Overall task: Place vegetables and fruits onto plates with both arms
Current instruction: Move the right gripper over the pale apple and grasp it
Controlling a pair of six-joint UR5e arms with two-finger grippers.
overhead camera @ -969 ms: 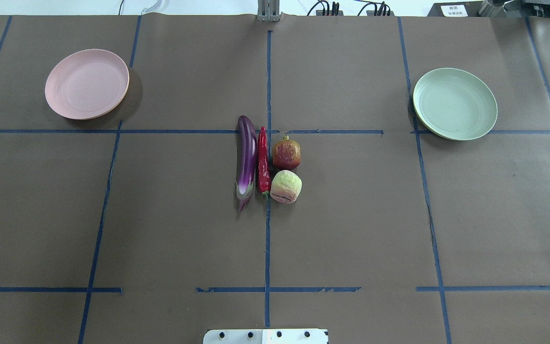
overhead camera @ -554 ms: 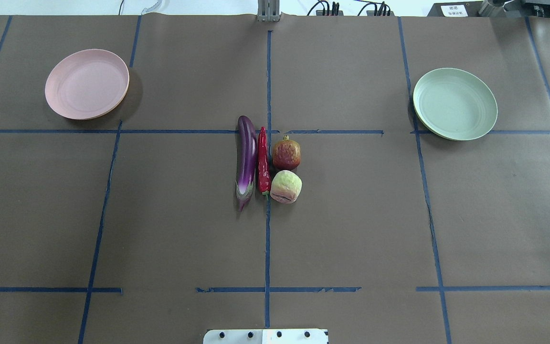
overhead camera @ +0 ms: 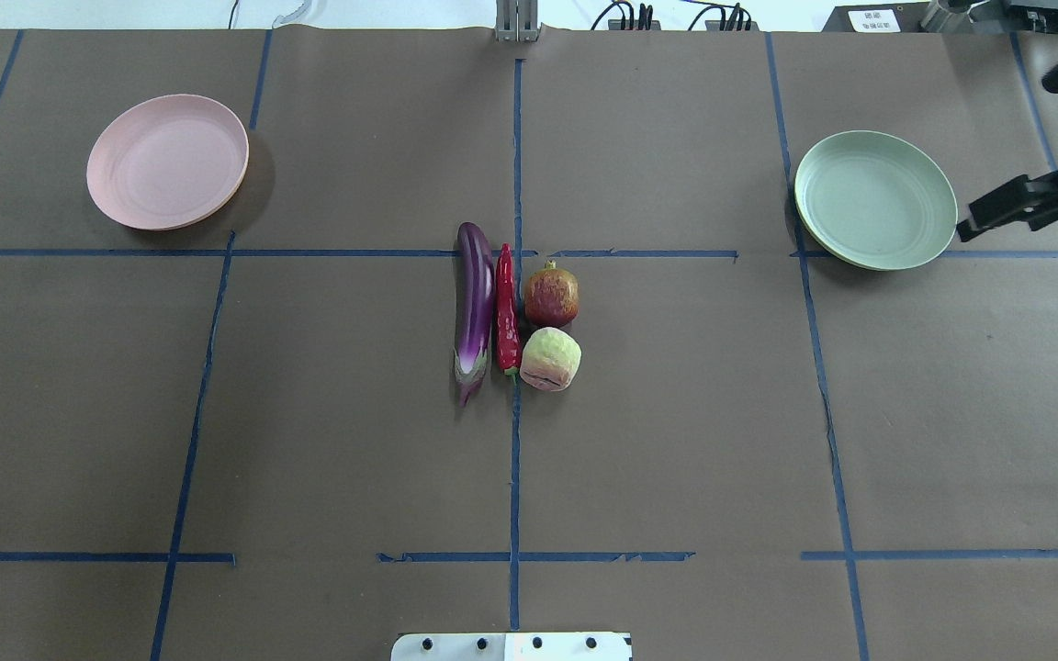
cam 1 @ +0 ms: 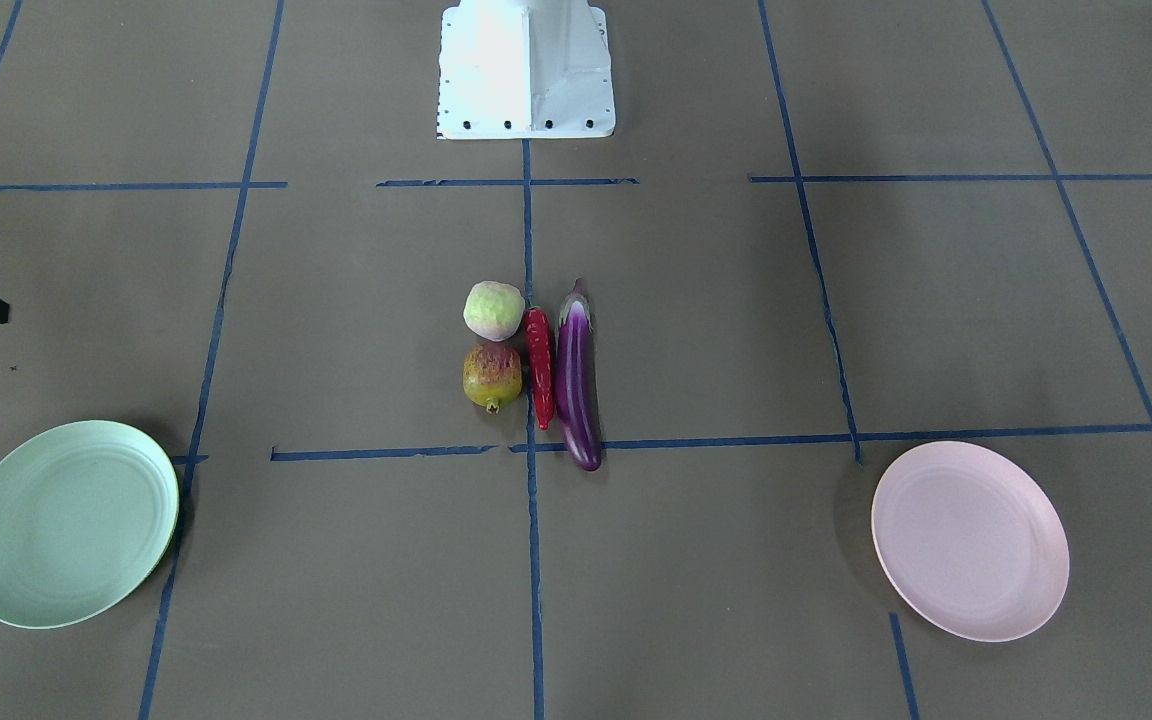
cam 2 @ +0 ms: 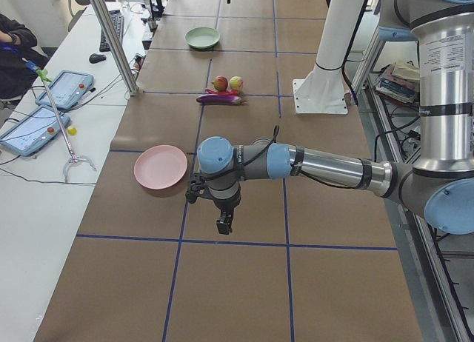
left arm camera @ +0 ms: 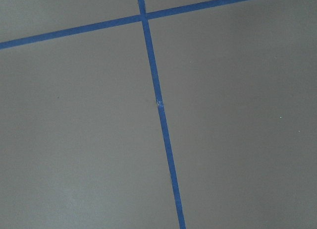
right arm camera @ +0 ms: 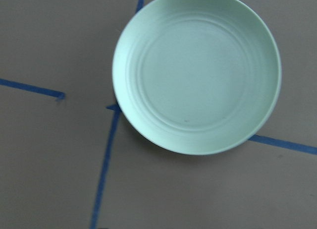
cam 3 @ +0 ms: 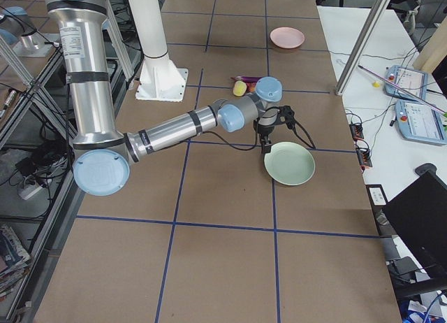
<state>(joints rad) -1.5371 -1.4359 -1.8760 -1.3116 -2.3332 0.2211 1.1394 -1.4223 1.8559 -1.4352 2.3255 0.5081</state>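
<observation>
The purple eggplant, red chili, mottled red fruit and pale green fruit lie close together at the table's middle. They also show in the front view: eggplant, chili, mottled fruit, green fruit. The pink plate is far left and the mint green plate far right; both hold nothing. My right gripper hovers at the green plate's right rim; I cannot tell its state. The green plate fills the right wrist view. My left gripper hangs beyond the pink plate; I cannot tell its state.
The white base block sits at the near middle edge. Blue tape lines cross the brown table cover. A side table with tablets and a seated person lies beyond the far edge. Cables run along the back.
My right gripper has come into the overhead view at the right edge, beside the green plate. The produce and both plates have not moved.
</observation>
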